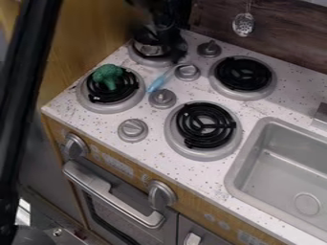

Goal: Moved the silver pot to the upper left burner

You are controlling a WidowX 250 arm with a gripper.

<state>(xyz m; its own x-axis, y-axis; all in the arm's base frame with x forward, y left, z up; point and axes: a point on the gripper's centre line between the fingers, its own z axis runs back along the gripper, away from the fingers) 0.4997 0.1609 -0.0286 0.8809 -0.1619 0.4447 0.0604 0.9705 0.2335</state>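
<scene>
The silver pot [151, 50] sat at the upper left burner [148, 62], right by the claw [167, 42].
Whether the claw stood wide or narrow, or held the pot, could not be told. Below and left of it, a green toy broccoli [108, 76] rested on a black coil burner [93, 105]; just below it, a slim light-blue object [156, 83] lay between knobs. Right of the claw hung a slotted spoon [243, 25], and well down to its right was the gray sink [258, 143].
</scene>
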